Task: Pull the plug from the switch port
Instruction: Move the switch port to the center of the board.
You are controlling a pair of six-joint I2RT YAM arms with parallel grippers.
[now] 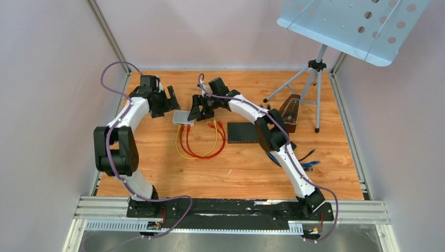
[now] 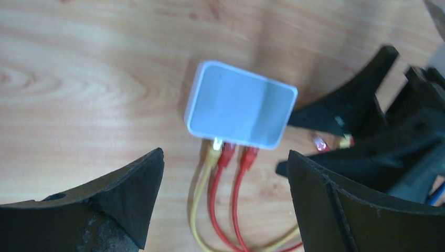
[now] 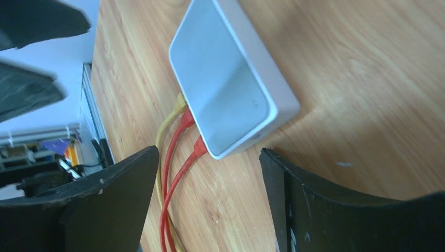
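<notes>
The small white switch (image 1: pixel 183 117) lies on the wooden floor between my two grippers. Three plugs sit in its near side: a yellow plug (image 2: pixel 213 152) and two red plugs (image 2: pixel 226 153) (image 2: pixel 249 156). Their cables loop toward me. My left gripper (image 1: pixel 170 98) (image 2: pixel 225 173) hovers open at the switch's left, with the plugs showing between its fingers and nothing held. My right gripper (image 1: pixel 201 109) (image 3: pixel 209 173) stands open at the switch's right corner (image 3: pixel 231 79), just off the nearest red plug (image 3: pixel 199 146), touching nothing.
Loose red and yellow plug ends (image 1: pixel 216 125) lie right of the switch. A flat black box (image 1: pixel 242 132) sits beside them. A brown metronome (image 1: pixel 289 113) and a music stand's tripod (image 1: pixel 315 89) stand at the back right. Blue cables (image 1: pixel 308 165) lie by the right arm.
</notes>
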